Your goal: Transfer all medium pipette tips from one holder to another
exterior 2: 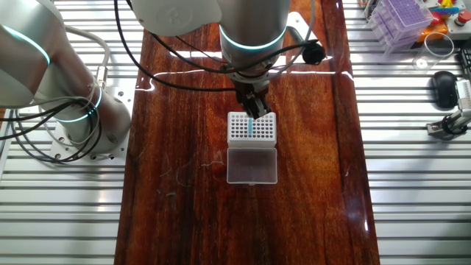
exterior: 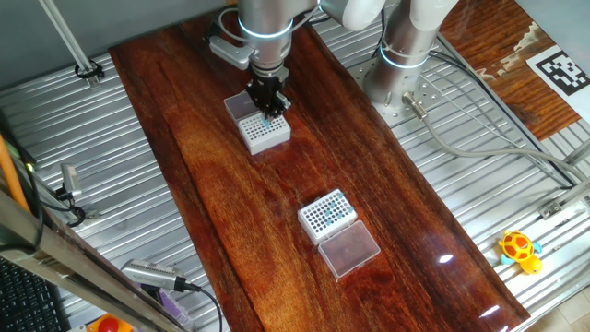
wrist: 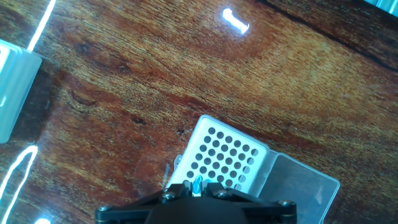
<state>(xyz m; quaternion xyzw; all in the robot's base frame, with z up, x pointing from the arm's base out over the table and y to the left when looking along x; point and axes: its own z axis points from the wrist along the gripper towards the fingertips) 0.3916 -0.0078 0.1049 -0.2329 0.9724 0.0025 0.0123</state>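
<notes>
My claw (exterior: pixel 270 108) hangs over the white rack (exterior: pixel 265 132) at the far end of the wooden table (exterior: pixel 230 212), fingers pinched narrow on one teal tip (exterior 2: pixel 252 128) (its slim point just above the hole grid). The rack's clear lid (exterior 2: pixel 252 164) lies open flat beside it. The hand view shows the teal tip (wrist: pixel 197 185) between my fingertips, with dark holes in the rack (wrist: pixel 225 155) below. A second rack (exterior: pixel 326 215), dotted with more teal tips, sits well apart, nearer the table's other end.
</notes>
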